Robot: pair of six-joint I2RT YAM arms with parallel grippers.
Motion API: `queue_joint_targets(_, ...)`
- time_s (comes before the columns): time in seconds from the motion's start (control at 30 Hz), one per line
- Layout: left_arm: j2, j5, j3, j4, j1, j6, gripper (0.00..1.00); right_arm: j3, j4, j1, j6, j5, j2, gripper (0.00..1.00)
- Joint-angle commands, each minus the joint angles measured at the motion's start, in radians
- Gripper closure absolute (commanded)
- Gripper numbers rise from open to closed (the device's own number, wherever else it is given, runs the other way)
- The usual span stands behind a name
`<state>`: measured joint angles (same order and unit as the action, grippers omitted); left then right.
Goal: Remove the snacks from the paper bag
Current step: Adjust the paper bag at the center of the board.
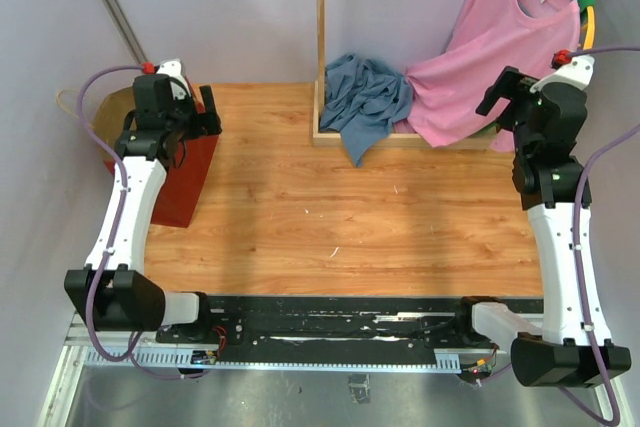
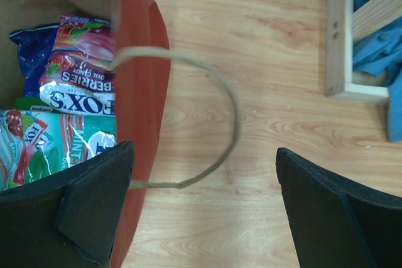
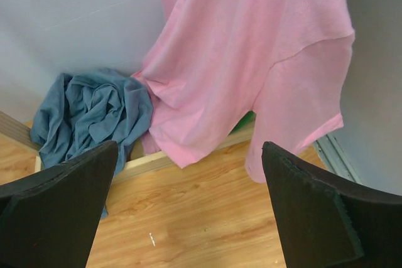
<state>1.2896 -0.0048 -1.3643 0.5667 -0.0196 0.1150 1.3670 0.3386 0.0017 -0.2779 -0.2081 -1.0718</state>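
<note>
The left pincer (image 2: 204,155) is spread wide and empty above the paper bag's (image 2: 135,92) rim. The snacks (image 2: 75,86) lie inside, under its left finger, and the cord handle (image 2: 233,117) lies between its fingers. The right pincer (image 3: 190,149) is released, facing a pink shirt (image 3: 251,48).

Pink shirt (image 3: 251,61) beside blue cloth (image 3: 94,114)

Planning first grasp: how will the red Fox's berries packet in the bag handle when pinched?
Probably floppy and crinkly: the Fox's berries packet looks like creased film. Likely slippery, given its glossy glare. It lies against the green mint packet inside the paper bag, so that may drag along.
</note>
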Motion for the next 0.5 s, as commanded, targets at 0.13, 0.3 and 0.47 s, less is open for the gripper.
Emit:
queue_joint_targets(0.13,0.085,-0.078,0.036,-0.078,-0.007,-0.024,0.10,-0.035,-0.074,0.038,-0.012,0.078,0.029,0.01)
queue_joint_targets(0.3,0.104,-0.138,0.042,-0.084,-0.006,-0.040,0.20,-0.061,-0.088,0.047,-0.007,0.092,0.026,0.01)
queue_joint_targets(0.47,0.020,-0.088,0.057,-0.140,-0.006,-0.035,0.12,-0.066,-0.097,0.050,-0.006,0.107,0.025,0.01)
